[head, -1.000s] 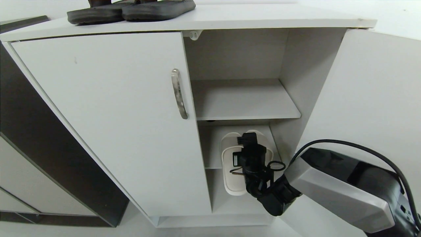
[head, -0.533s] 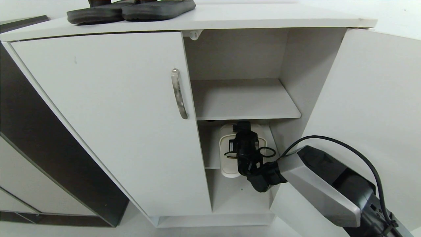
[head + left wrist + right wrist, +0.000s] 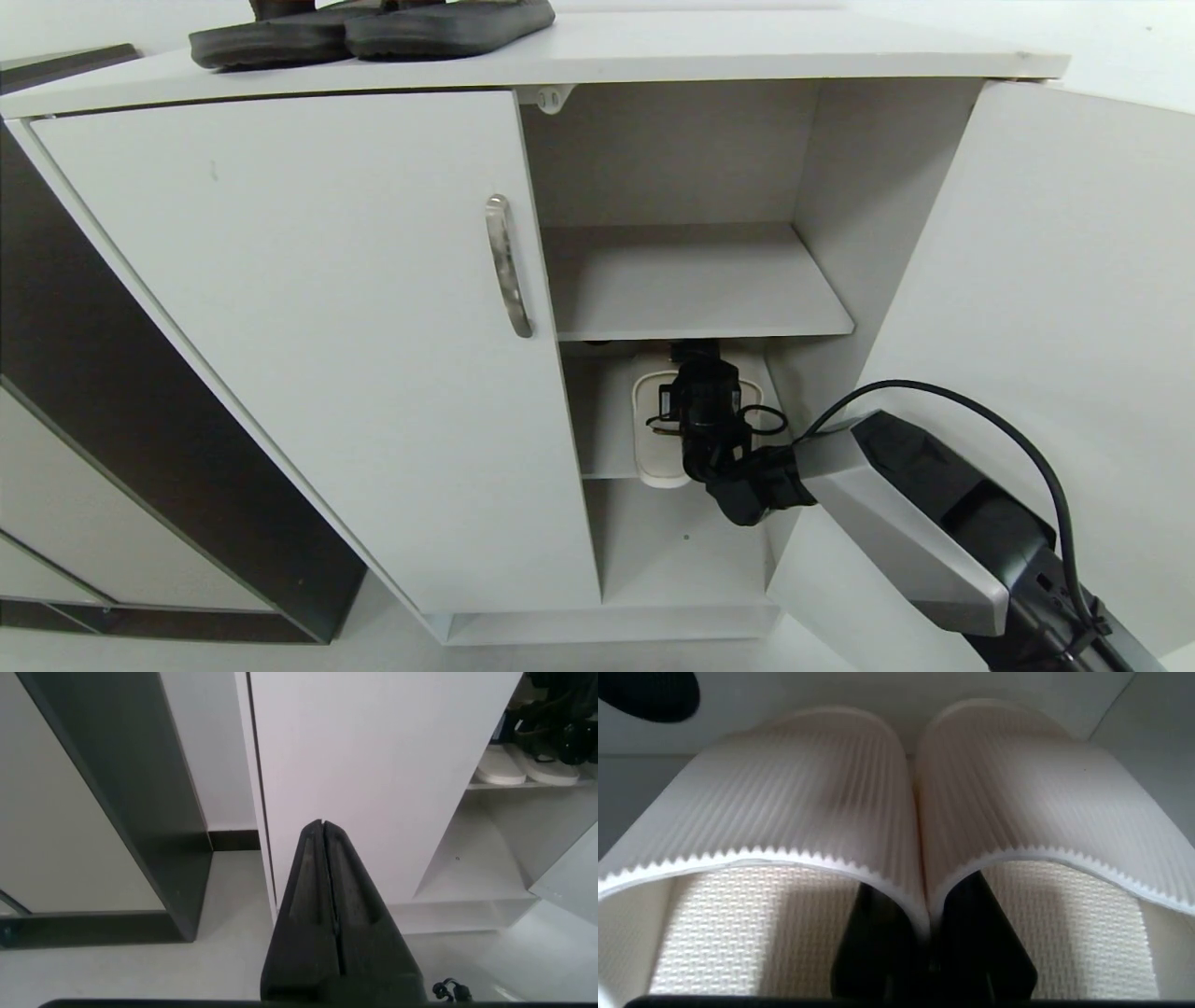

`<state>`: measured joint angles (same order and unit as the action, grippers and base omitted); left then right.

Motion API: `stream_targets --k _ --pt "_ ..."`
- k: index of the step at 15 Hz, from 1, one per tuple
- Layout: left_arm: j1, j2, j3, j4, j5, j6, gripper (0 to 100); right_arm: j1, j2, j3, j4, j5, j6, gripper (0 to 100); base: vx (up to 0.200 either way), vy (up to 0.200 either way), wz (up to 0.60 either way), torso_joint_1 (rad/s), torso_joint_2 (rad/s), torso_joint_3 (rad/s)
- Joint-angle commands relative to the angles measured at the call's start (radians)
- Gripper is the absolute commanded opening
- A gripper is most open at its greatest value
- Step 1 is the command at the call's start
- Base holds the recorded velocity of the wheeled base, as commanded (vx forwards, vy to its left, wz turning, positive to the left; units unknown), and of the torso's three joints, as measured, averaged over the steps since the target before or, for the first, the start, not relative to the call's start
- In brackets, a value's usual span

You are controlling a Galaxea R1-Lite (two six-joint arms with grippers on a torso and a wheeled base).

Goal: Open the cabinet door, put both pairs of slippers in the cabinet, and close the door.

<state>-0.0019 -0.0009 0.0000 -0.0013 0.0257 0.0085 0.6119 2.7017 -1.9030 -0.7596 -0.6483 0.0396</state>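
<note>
Two pairs: one pale, set inside the cabinet [image 3: 896, 177]; one dark, waiting on top of it.
Pale slippers [image 3: 653, 443]: side by side on the lower shelf [image 3: 602, 439] of the open right-hand compartment, heels at the shelf's front edge, toes toward the back.
Right claw [image 3: 929, 943]: clamped on the two inner strap edges where the pale slippers touch, pinching the pair together. The arm reaches in just beneath the upper shelf [image 3: 691, 280].
Left claw [image 3: 322, 831]: fingers pressed together with nothing between them, hanging low outside the cabinet, in front of the left door [image 3: 308, 327].
Dark slippers [image 3: 373, 33]: lying together on the cabinet top [image 3: 747, 51], above the left door and near its front edge.
Doors: right door [image 3: 1055, 280] swung wide; left door shut, its handle [image 3: 507, 266] untouched.
Step in hand: setting down the first pair. The door-opening looks done; the second pair and the closing are not yet done.
Next move: the right claw should part and back straight out, low enough to miss the upper shelf and without dragging the heels off the edge. Then comes a lift to the cabinet top for the dark slippers, gripped the same way.
Risk: the pale slippers sit close to the edge, so a snagged strap could pull them out.
</note>
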Motion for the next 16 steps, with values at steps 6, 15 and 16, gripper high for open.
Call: stream_targets --k 6,15,16 --pt "0.000 0.001 0.000 -0.002 0.000 -0.001 0 -0.011 0.041 -0.044 0.017 0.001 0.000 0 0.000 0.000 0.00 0.000 0.00 0.000" --pt "-0.001 0.001 0.000 0.000 0.000 -0.001 0 0.025 -0.132 0.387 -0.276 -0.004 -0.043 100 0.000 0.000 0.00 0.000 0.00 0.000" --pt "-0.001 0.001 0.000 -0.002 0.000 -0.001 0 0.042 -0.181 0.501 -0.334 -0.004 -0.041 100 0.000 0.000 0.00 0.000 0.00 0.000"
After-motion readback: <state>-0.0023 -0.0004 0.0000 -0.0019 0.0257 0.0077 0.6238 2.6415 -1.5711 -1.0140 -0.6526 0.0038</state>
